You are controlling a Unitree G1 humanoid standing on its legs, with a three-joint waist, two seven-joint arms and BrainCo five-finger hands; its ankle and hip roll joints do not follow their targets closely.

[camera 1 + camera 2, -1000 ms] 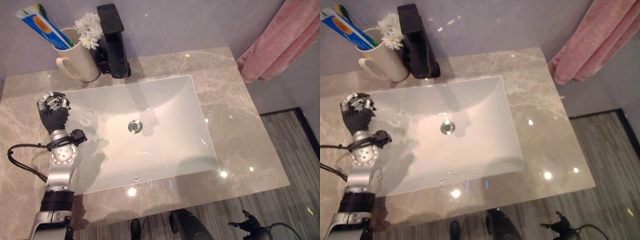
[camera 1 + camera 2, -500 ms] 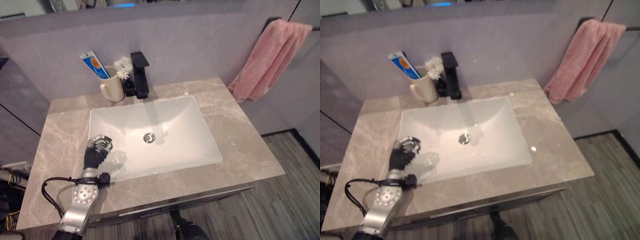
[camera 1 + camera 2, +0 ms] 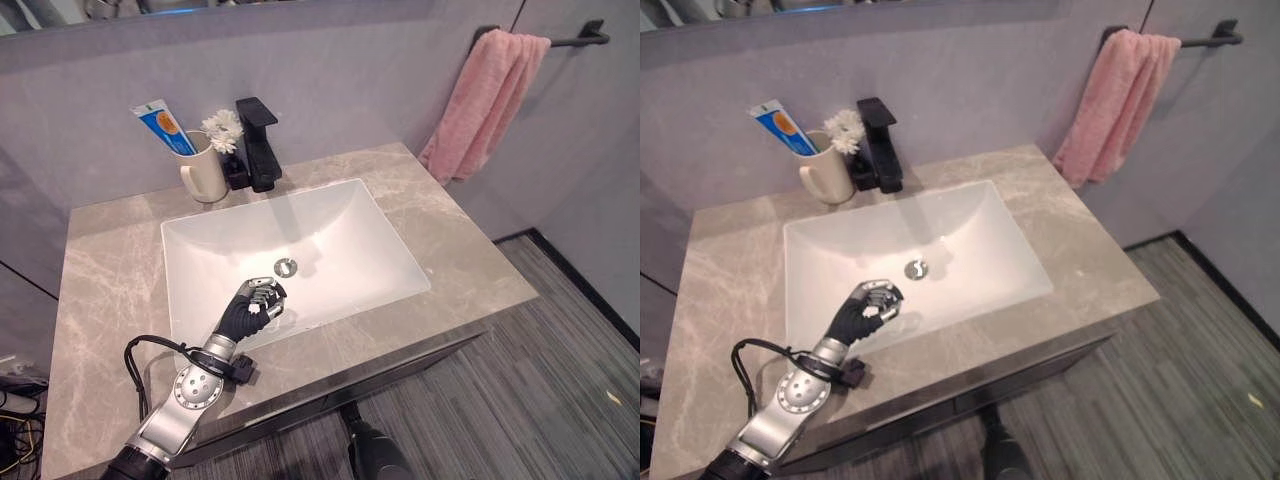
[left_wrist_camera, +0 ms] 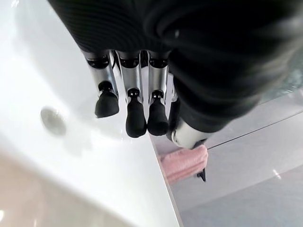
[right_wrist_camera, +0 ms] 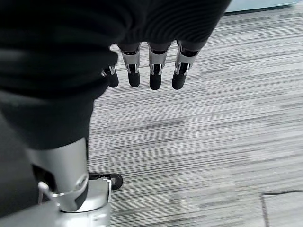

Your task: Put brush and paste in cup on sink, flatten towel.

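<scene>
Your cup (image 3: 201, 172) already stands at the back left of the counter (image 3: 470, 255), just beside the black tap (image 3: 258, 142), with the toothpaste tube (image 3: 158, 124) sticking out of it; something dark shows behind the tube that may be the brush, though you can't tell for sure. So judge the cup part as done and turn to the towel (image 3: 478, 103).

That towel is what the next move turns on. It hangs bunched from the dark rail (image 3: 575, 41) on the wall, off the far right end of the counter, its long axis running down from the rail. Your left hand (image 3: 252, 305) hovers over the front left part of the white basin (image 3: 390, 270), near the drain (image 3: 285, 266), fingers loosely curled and holding nothing. From there the towel lies up and well off to the right, across the whole basin.

Your right hand (image 5: 149, 66) hangs low over the striped floor, fingers fairly straight and empty. It sits on the towel's side, so it looks the nearer hand for the reach; the left would have to cross the basin. You'll likely want both on the towel to spread it flat along the rail.
</scene>
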